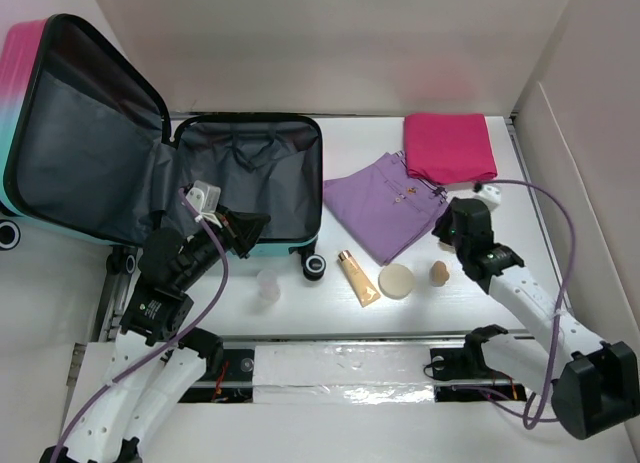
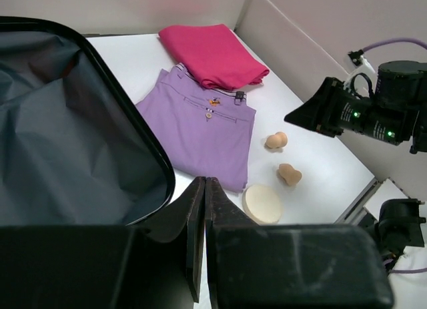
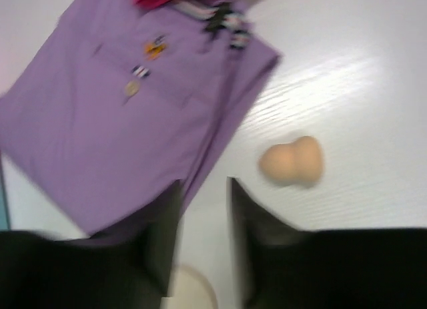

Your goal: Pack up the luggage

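Observation:
The luggage lies open at the left, its pink-to-teal lid [image 1: 20,93] raised and its grey-lined base [image 1: 250,168] flat; the lining also shows in the left wrist view [image 2: 67,142]. My left gripper [image 1: 258,225] is shut and empty over the base's front rim, its jaws pressed together [image 2: 205,192]. A purple garment [image 1: 385,205] and a folded pink cloth [image 1: 450,148] lie to the right. My right gripper [image 1: 444,235] hovers at the garment's right edge, open and empty [image 3: 203,192]. A tan sponge [image 3: 291,162] lies just in front of it.
A tan tube [image 1: 357,276], a round cream puff [image 1: 396,281], a tan sponge [image 1: 440,273] and a small clear cup [image 1: 268,285] lie along the front. The left wrist view shows two sponges [image 2: 276,141] [image 2: 289,173]. Walls stand at the back and right.

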Action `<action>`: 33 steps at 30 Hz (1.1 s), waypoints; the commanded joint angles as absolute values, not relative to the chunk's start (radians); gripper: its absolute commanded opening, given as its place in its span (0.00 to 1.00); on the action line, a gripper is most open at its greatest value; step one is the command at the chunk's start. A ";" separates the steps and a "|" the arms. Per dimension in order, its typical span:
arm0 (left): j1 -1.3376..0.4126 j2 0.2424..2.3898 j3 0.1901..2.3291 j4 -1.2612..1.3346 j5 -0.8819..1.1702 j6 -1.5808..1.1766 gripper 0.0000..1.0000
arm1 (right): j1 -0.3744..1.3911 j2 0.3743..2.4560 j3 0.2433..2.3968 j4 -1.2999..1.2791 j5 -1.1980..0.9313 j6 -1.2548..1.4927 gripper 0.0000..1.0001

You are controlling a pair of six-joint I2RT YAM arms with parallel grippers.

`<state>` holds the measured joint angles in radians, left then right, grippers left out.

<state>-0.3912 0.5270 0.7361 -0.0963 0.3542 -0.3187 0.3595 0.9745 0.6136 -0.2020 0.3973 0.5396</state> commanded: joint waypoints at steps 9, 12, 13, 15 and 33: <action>-0.420 0.491 0.765 -0.083 0.316 -0.313 0.27 | 0.074 1.051 0.571 -0.194 0.295 0.620 0.67; -0.420 0.485 0.769 -0.083 0.316 -0.311 0.30 | 0.052 1.101 0.552 -0.152 0.244 0.609 0.62; -0.420 0.485 0.769 -0.084 0.313 -0.311 0.30 | 0.042 1.118 0.554 -0.155 0.245 0.626 0.58; -0.420 0.488 0.769 -0.086 0.313 -0.311 0.31 | 0.029 1.155 0.572 -0.179 0.256 0.647 0.50; -0.431 0.491 0.767 -0.081 0.325 -0.310 0.31 | -0.017 1.061 0.505 -0.031 0.163 0.607 0.00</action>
<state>-0.4259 0.4950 0.7361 -0.1173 0.3172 -0.3183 -0.0189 1.1812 0.5220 -0.0967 0.1589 0.6205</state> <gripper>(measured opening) 0.305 0.032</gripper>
